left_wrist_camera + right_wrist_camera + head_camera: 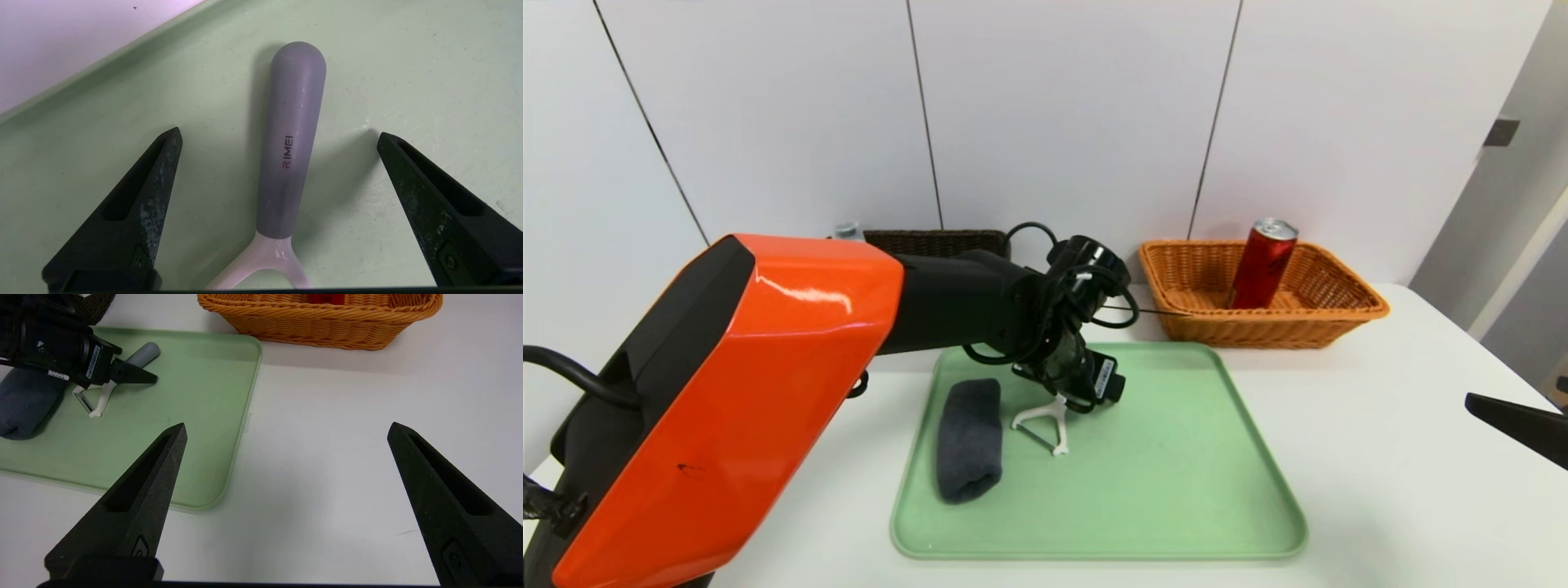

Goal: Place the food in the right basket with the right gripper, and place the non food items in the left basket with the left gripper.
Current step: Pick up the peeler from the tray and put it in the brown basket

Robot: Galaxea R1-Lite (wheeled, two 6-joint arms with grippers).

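Right now the peeler (1042, 425) lies flat on the green tray (1176, 490), just beside the rolled grey cloth (968, 438) at its nine o'clock in the head view. Its grey handle (291, 139) runs straight down the middle of the gap between the left gripper's (279, 136) two fingers, so the long axis sits crosswise to the closing line, with the white fork nearest the wrist. Those fingers are spread wide, one on each side of the handle and clear of it, low over the tray. By my reading, the coming move is a short drop and a squeeze across the handle. The left basket (935, 242) waits at about eleven o'clock behind the arm. The can (1262, 263) already stands in the right basket (1331, 314), at one o'clock from the tray. The right gripper (286, 430) hangs idle over the bare table (347, 416), fingers wide, well apart from the peeler.
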